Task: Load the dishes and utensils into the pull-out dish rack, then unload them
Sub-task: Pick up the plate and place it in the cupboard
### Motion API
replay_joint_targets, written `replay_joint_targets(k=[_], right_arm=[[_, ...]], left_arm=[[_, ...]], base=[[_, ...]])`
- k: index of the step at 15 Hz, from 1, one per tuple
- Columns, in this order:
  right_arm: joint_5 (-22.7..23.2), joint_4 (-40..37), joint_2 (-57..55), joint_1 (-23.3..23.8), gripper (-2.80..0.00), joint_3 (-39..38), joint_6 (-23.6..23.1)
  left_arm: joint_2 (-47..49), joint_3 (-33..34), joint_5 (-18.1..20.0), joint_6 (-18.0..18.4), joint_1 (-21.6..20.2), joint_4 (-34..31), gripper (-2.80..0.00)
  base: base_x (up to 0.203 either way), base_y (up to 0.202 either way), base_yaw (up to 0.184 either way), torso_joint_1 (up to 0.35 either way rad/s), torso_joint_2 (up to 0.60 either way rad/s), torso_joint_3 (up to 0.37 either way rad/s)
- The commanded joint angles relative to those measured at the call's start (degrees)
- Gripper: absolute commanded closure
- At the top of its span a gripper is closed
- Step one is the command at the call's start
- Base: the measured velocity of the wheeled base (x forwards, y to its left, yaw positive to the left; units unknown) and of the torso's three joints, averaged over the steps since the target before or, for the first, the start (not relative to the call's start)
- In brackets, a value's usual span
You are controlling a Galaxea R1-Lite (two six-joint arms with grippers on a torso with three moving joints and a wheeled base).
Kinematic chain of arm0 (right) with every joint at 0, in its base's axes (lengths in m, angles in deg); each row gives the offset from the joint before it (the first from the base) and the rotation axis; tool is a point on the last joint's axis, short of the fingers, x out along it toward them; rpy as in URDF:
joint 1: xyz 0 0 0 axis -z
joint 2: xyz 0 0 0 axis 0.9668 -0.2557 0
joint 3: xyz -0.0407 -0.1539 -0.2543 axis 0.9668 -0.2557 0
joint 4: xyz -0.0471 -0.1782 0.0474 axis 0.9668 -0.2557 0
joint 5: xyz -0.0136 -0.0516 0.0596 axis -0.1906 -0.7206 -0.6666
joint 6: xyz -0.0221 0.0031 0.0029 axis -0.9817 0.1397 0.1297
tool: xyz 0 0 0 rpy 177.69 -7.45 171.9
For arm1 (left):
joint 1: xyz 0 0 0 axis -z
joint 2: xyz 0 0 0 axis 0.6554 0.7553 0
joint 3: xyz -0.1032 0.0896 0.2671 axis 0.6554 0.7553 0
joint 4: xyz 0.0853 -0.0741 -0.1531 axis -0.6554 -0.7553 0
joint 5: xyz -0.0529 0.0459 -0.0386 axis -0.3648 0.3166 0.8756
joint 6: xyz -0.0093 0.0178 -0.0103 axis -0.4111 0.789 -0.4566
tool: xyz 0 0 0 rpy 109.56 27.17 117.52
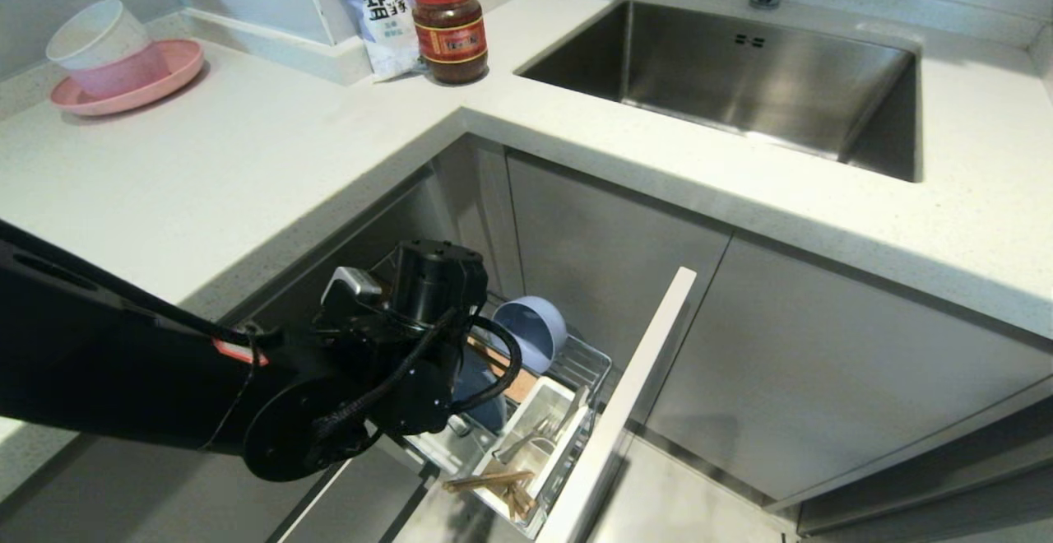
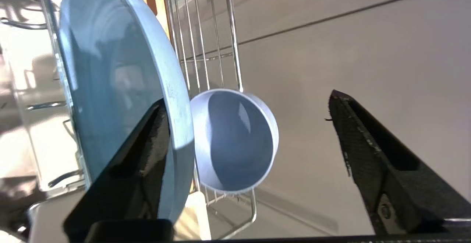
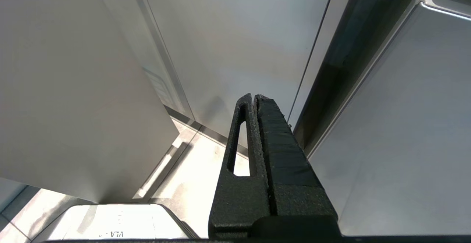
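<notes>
Left gripper [image 2: 250, 118] is reaching down into the pull-out dish rack [image 1: 588, 362] under the counter, jaws spread wide and gripping nothing; one finger [image 2: 147, 154] is lying against the face of the light-blue plate [image 2: 110, 88], the other finger [image 2: 368, 151] is sitting well off to the far side with open space between. The plate is standing on edge in the wire slots of the rack, and the small light-blue bowl [image 2: 235, 140] is sitting tilted on its side just behind it, rim touching or nearly touching the plate's rim, can't tell which. In the head view the bowl [image 1: 533, 331] is showing at the back of the rack, the arm is covering most of the plate. The white cutlery caddy [image 1: 539, 436] is sitting at the front of the rack beside the grey front panel [image 1: 633, 395], with silver cutlery [image 1: 526, 443] and wooden chopsticks [image 1: 494, 485] lying in it. Right gripper [image 3: 254, 97] is hanging parked by the cabinet doors, fingers pressed together, holding nothing. Pink plate with stacked bowls [image 1: 123, 74], a red-lidded jar [image 1: 448, 26] and a salt bag [image 1: 380, 8] are sitting on the counter, the steel sink [image 1: 740, 82] off to the right.
</notes>
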Motion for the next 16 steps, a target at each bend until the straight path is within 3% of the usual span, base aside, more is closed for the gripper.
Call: replay_joint_targets(k=[1,9,10,14,16], right_arm=[[-0.01,0.03,0.24,-0.06,0.0,-0.09,0.0],[-0.01,0.03,0.24,-0.05,0.0,-0.09,0.0],[-0.01,0.03,0.24,0.02,0.0,-0.09,0.0],[-0.01,0.03,0.24,-0.05,0.0,-0.09,0.0],[-0.01,0.03,0.24,0.02,0.0,-0.09,0.0]], left_arm=[[-2.8,-0.42,-0.53,-0.32,0.78,-1.72,-2.8],[-10.99,-3.89,-0.55,-0.23,3.79,-14.65,-2.8],[-12.0,-4.24,-0.55,-0.17,4.34,-16.22,0.0],[-14.0,-5.67,-1.28,1.26,6.38,-19.34,0.0],[-16.06,-6.52,-4.39,5.73,7.46,-18.98,0.0]], base=[[0.0,0.0,0.0,0.0,0.0,0.0],[0.0,0.0,0.0,0.0,0.0,0.0],[0.0,0.0,0.0,0.0,0.0,0.0],[0.0,0.0,0.0,0.0,0.0,0.0],[0.0,0.0,0.0,0.0,0.0,0.0]])
